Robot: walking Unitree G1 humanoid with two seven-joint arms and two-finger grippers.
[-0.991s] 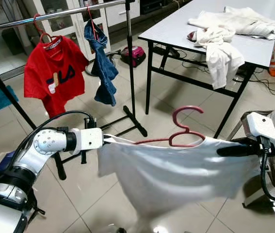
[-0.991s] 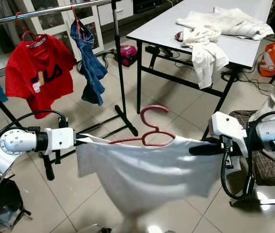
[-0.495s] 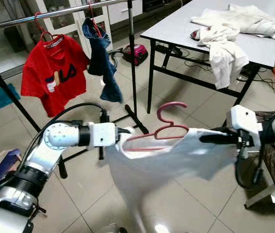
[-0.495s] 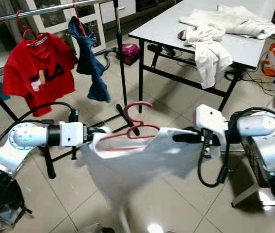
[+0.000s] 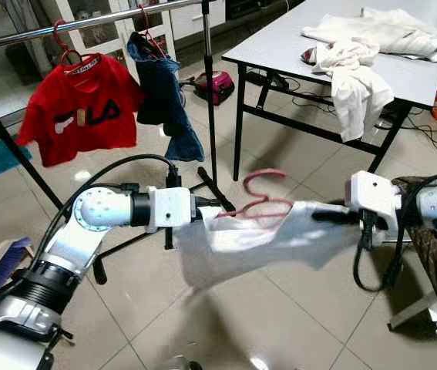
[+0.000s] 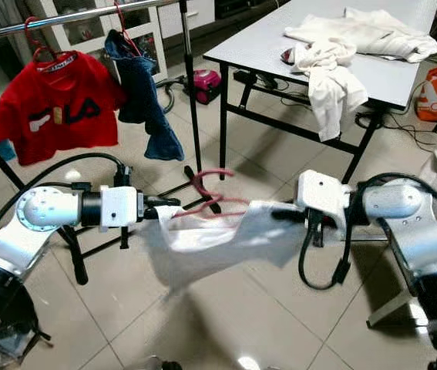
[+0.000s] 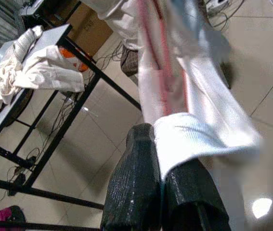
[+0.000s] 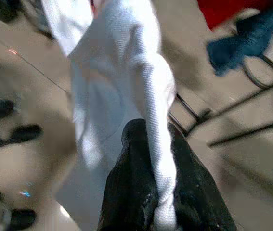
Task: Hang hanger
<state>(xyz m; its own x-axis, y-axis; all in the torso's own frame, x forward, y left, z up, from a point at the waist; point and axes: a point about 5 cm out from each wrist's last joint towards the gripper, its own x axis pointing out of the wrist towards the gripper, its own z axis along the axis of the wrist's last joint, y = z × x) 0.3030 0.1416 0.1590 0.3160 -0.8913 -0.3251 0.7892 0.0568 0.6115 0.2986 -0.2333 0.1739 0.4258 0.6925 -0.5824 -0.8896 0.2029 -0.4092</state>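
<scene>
Pinching white cloth on both sides: left gripper pressed shut on one shoulder of the white shirt, right gripper clamped on the other. Strung between them, sagging in the middle and held well above the tiled floor: the shirt on its pink hanger, hook up and tilted. Behind, well apart: the rail, already carrying a red shirt and a blue garment. Beside it, a table with heaped laundry. Likely needed next: both ends lifted level, hook turned square to the bar and raised over a bare stretch. Hook direction blurred, possibly facing away.
</scene>
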